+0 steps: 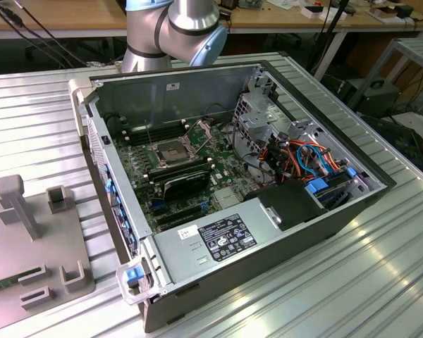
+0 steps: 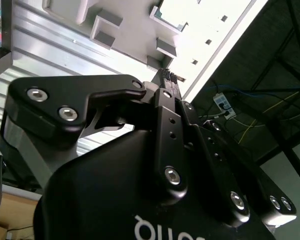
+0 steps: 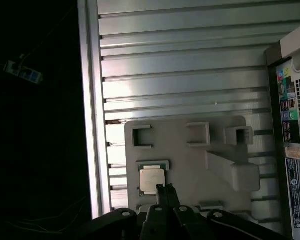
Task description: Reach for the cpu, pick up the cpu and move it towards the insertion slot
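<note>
Currently, the hand [image 3: 165,189] hangs over the grey fixture plate [image 3: 190,165], which rests on the ribbed tabletop [image 3: 180,65] outside the computer case [image 1: 162,88]. Note that the fingers [image 2: 166,82] appear drawn together in both wrist views, with nothing gripped between them.

Locate the cpu [image 3: 152,180] in the first wrist view. It lies flat in a square recess of the fixture plate, pale face up. It has not been lifted.

Observe the governing relation: the fingertips line up with one corner of the cpu, not with its centre, so the chip sits slightly off the hand's axis. You cannot tell from these views how high the hand stands above the chip, but there is no contact.

The cpu is square, so it has no long axis. Its edges run parallel to the edges of the fixture plate and to the ribs of the tabletop. Judge finger alignment against those edges.

Locate the insertion slot [image 1: 170,152] in the exterior view, on the board inside the computer case. The fixture plate lies toward the exterior view's left of the case. The cpu and the slot are therefore well apart, with the case wall between them.

Status: reach far from complete, grasp not yet made.
</note>
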